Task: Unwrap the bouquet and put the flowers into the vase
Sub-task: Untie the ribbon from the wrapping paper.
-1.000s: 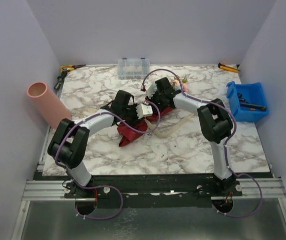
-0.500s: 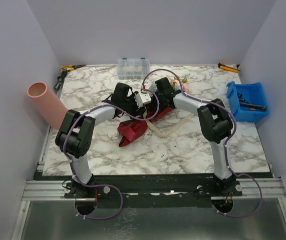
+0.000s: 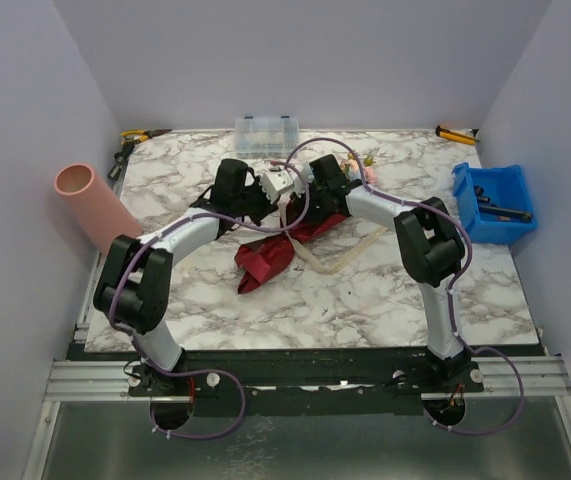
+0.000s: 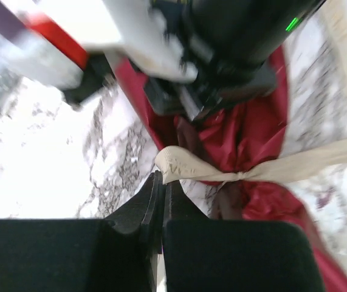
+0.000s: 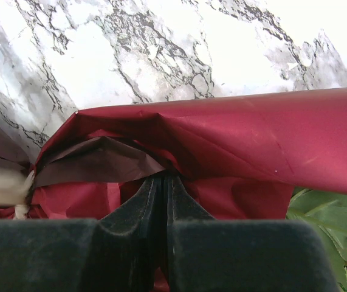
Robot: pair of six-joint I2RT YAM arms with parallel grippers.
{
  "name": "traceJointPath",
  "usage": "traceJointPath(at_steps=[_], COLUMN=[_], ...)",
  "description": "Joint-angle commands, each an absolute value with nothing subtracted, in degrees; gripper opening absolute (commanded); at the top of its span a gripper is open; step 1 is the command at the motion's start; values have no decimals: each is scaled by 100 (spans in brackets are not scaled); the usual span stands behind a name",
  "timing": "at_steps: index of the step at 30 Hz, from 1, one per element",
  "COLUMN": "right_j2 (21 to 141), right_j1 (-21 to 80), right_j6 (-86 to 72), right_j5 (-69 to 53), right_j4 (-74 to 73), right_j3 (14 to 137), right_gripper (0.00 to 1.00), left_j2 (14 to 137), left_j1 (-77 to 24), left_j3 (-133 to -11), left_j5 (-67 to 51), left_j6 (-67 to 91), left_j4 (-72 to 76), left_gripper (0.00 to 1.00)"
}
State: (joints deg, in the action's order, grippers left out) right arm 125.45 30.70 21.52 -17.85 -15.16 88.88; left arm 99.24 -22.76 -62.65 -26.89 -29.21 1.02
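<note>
Mid-table, right tool (image 5: 162, 177) grips the bouquet (image 5: 252, 134); left tool (image 4: 163, 180), clenched at its ribbon (image 4: 295, 164), faces right wrist (image 4: 234, 36).

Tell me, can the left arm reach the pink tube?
Probably yes: the vase stands by the table's left edge, on that arm's side, with bare marble between. The left gripper looks shut on the ribbon's end, though.

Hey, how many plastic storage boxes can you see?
2: a clear compartment box at the table's far edge, and a blue bin at its right edge. More may be hidden.
</note>
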Motion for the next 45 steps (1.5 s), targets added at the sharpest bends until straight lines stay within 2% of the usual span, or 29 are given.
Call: traceJointPath(at_steps=[1, 7, 12, 18, 20, 21, 23, 24, 28, 31, 36, 40, 45], right_j2=[13452, 13448, 13416, 13434, 13417, 13406, 13402, 13412, 13446, 13447, 13482, 13505, 13498], right_j1=[3061, 3066, 3067, 3065, 3067, 3061, 3065, 3065, 3065, 3061, 3067, 3060, 3065], right_j6=[2321, 2334, 2346, 2349, 2347, 2352, 2347, 2347, 2351, 2351, 2340, 2336, 2329], right_j5=[-1202, -1213, -1235, -1252, -1260, -1262, -1268, -1264, -1246, -1255, -1228, -1223, -1230], right_j4=[-2769, -2772, -2751, -2773, -2765, -2757, -2758, -2764, -2789, -2795, -2810, -2834, -2839], right_j3=[8349, 8336, 8314, 8332, 8313, 8305, 8305, 8305, 8341, 8349, 8374, 8399, 8392], right_gripper=[9, 9, 9, 9, 9, 9, 10, 10, 10, 10, 10, 10, 10], left_j2=[8895, 8823, 9213, 10093, 10247, 10140, 9726, 9522, 8815, 8638, 8866, 9228, 9779], left_j1=[-2250, -2136, -1945, -1768, -1751, -1696, -1670, -1670, -1691, -1914, -2603, -3385, -4034], left_j3=[-6081, -6055, -6162, -6972, -7172, -7060, -6572, -6342, -5729, -5654, -5629, -5665, -5930], left_j5=[-3380, -3405, -2563, -1445, -1429, -1833, -2566, -2971, -4291, -4642, -4046, -3127, -2354], left_j6=[-2034, -1730, -1489, -1396, -1493, -1583, -1865, -2032, -2998, -4101, -5588, -6576, -7152], left_j4=[389, 402, 644, 301, 75, 89, 403, 487, 262, -581, -1274, -1433, -1383], left_gripper=[0, 0, 0, 1, 26, 42, 60, 64, 63, 63, 59, 57, 57])
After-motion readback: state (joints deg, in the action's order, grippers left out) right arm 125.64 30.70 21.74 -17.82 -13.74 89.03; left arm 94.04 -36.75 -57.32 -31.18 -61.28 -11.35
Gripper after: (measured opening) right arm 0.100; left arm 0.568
